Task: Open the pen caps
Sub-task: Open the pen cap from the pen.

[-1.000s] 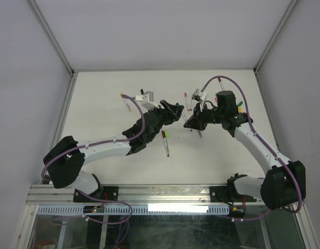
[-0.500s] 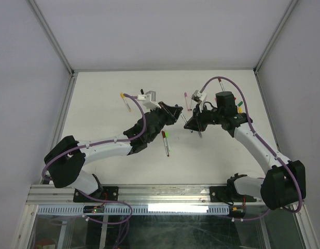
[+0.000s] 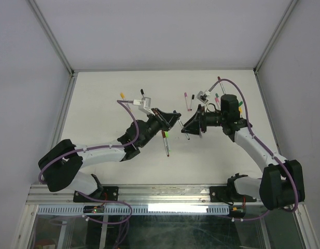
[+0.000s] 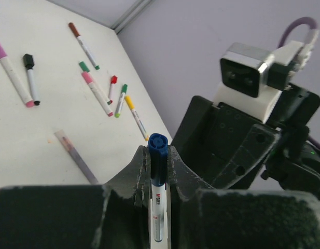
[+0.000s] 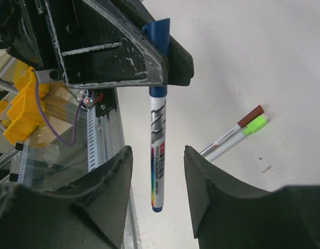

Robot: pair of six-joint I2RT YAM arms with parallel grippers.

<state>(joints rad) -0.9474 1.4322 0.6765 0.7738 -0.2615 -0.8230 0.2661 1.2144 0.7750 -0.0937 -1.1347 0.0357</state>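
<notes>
My left gripper (image 4: 157, 149) is shut on the blue pen cap (image 4: 158, 171) of a white pen, and the barrel runs back between its fingers. In the right wrist view that pen's barrel (image 5: 157, 129) sticks out from the left gripper's fingers (image 5: 113, 57). It lies between the fingers of my right gripper (image 5: 157, 155), which is open, with a gap on both sides. From above, the left gripper (image 3: 174, 117) and right gripper (image 3: 188, 126) meet tip to tip over the table's middle.
Capped pens lie about the table: a brown and a green one (image 3: 165, 142) below the grippers, pink and black ones (image 3: 189, 101) behind, a yellow one (image 3: 124, 100) at the left. Several more (image 3: 218, 97) lie by the right arm. A bare grey barrel (image 4: 75, 155) lies under the right gripper.
The left gripper has shut on the pen's cap. The right gripper, shut on the barrel before, has opened. Both grippers have shifted slightly toward the near side.
</notes>
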